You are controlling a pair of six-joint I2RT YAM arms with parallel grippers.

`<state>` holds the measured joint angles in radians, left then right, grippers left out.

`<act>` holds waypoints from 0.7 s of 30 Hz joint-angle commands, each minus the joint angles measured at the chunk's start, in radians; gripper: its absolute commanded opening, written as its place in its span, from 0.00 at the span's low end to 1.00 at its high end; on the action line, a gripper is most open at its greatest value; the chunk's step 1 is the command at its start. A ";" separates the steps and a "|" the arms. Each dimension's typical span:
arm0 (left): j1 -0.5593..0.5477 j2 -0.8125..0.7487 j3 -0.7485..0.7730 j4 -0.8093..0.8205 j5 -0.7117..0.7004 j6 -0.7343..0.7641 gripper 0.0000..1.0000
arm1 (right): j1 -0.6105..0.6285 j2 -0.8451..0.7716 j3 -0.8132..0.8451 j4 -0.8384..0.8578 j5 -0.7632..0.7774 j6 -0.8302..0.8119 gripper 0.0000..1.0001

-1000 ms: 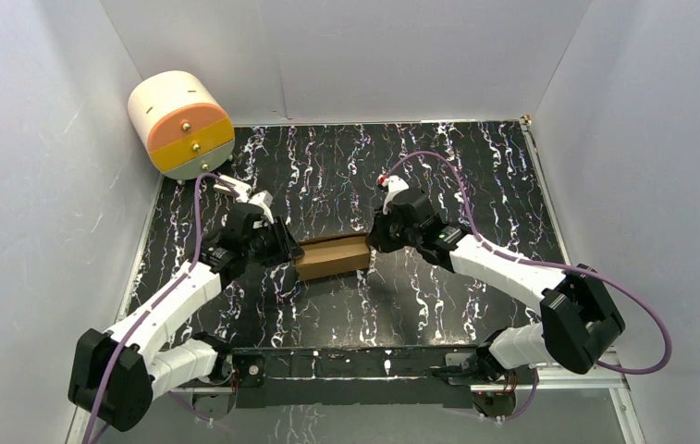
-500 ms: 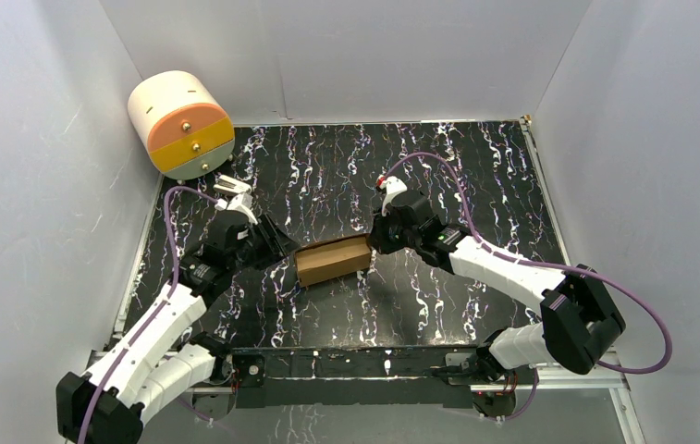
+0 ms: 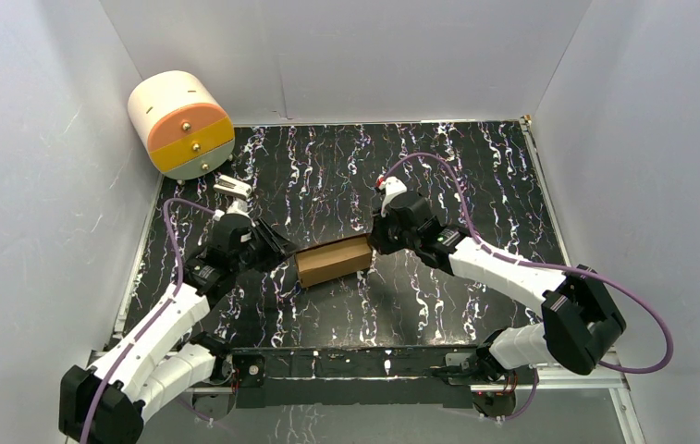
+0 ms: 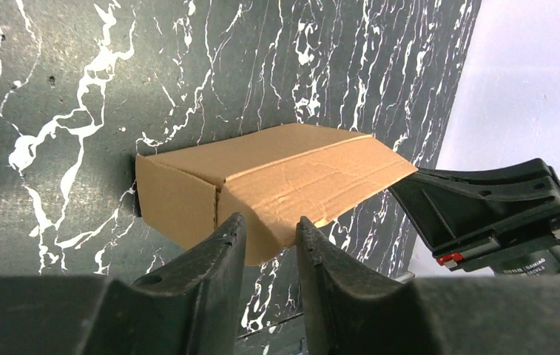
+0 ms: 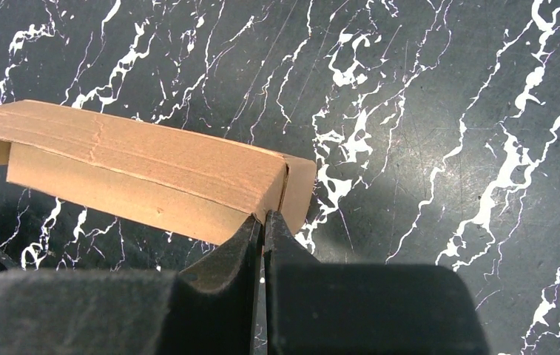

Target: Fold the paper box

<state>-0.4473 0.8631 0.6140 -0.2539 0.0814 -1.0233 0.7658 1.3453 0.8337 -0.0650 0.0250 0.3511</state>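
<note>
The paper box (image 3: 332, 260) is a long brown cardboard box lying on the black marbled mat between my two arms. My left gripper (image 3: 283, 252) is at the box's left end. In the left wrist view my left gripper (image 4: 269, 225) stands open by a narrow gap, and the rounded end flap of the box (image 4: 277, 170) shows just past its tips. At the right end, my right gripper (image 5: 267, 216) is shut on the upper corner edge of the box (image 5: 151, 163). From above, the right gripper (image 3: 372, 242) meets the box's right end.
A cream, orange and yellow cylindrical drawer unit (image 3: 179, 123) stands at the back left corner. The mat (image 3: 327, 166) is ringed by grey walls on three sides. The right arm's black wrist (image 4: 484, 207) shows beyond the box in the left wrist view.
The left arm drew its elbow down and back, and its gripper shifted slightly at the box's left end. The box and the right arm stayed put.
</note>
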 commanded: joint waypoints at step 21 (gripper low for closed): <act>-0.019 -0.007 -0.164 0.010 0.052 0.019 0.20 | 0.040 -0.104 -0.021 -0.030 0.057 -0.017 0.35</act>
<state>-0.4564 0.8497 0.4698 -0.1349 0.1596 -1.0531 0.8001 1.3033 0.8017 -0.0879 0.0902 0.3584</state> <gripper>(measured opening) 0.196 0.310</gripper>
